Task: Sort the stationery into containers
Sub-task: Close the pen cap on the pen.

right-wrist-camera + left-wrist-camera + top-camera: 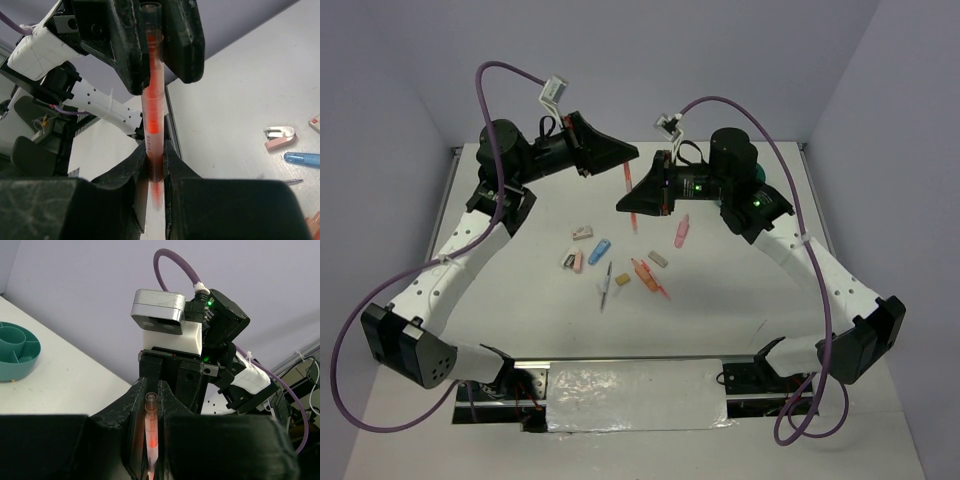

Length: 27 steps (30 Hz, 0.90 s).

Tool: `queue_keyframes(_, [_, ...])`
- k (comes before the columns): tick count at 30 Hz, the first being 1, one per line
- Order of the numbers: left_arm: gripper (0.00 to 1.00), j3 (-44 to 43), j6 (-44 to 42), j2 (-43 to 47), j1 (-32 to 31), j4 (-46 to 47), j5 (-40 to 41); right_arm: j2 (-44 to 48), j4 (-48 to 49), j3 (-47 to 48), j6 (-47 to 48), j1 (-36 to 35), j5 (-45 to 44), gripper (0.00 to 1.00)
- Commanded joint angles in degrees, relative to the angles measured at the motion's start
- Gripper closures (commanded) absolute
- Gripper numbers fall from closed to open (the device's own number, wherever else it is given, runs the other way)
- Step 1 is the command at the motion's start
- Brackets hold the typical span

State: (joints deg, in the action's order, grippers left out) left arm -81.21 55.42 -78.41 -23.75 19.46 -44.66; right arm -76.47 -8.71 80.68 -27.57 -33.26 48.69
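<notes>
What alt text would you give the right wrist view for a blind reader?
An orange-red pen runs up the picture's middle, gripped low by the right arm's black jaws and high by the left arm's jaws. On the white table to the right lie a pink piece and a blue piece.

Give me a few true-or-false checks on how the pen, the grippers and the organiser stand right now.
1. The left gripper and the right gripper both clamp one orange-red pen. True.
2. The pen rests on the table. False: it is held in the air between the two grippers.
3. The teal organiser is packed with pens. False: the compartments in view look empty.
4. Loose stationery lies on the table between the arms, a blue piece among it. True.
</notes>
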Motion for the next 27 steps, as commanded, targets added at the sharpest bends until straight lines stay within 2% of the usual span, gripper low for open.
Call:
queue_keyframes(1, [1.00,1.7,-1.0,2.2,-0.6,-0.8,-1.7,0.2,2.6,6.2,0.9,0.2,-1.1,1.00])
queue_keyframes(6, [1.00,5.3,-1.1,4.7,-3.4,-0.9,-1.7,-4.4,-0.2,16.4,2.4,1.6,-2.0,1.00])
queue_keyframes(10, [1.00,8.7,-1.0,6.3,-7.0,-0.7,-1.5,-12.4,-4.6,28.2,3.4,3.0,-2.2,1.00])
queue_keyframes(11, [1.00,9.1,-1.3,6.6,-7.8,-0.9,-1.4,-14.0,-7.6,34.3,4.2,3.2,-2.4,1.00])
queue_keyframes(14, [1.00,10.3,-2.2,7.4,-10.5,-1.8,-0.4,-18.9,-12.3,43.8,5.2,3.3,-2.7,1.00])
queue_keyframes(15, [1.00,10.5,-2.5,8.1,-10.7,-2.3,-0.1,-19.1,-12.1,43.8,4.9,3.3,-2.5,1.00])
queue_keyframes(17, [1.00,9.5,-5.5,8.8,-10.6,-4.0,0.9,-17.4,-9.9,37.6,5.4,2.9,-0.9,1.00])
queue_keyframes(19, [1.00,3.7,-8.6,7.5,-10.4,-9.7,-0.1,-14.1,-8.1,28.2,6.5,1.9,-0.8,1.00])
queue_keyframes(22, [1.00,-4.9,-11.1,3.5,-10.5,-12.2,-6.0,-12.6,-6.1,21.9,6.9,1.4,0.0,1.00])
queue_keyframes(24, [1.00,-8.1,-10.4,1.4,-10.7,-11.0,-9.5,-12.4,-5.4,20.7,6.7,1.0,0.3,1.00])
queue_keyframes(27, [1.00,-8.7,-9.5,0.7,-10.9,-8.9,-9.7,-11.6,-3.9,18.4,5.9,0.4,0.6,1.00])
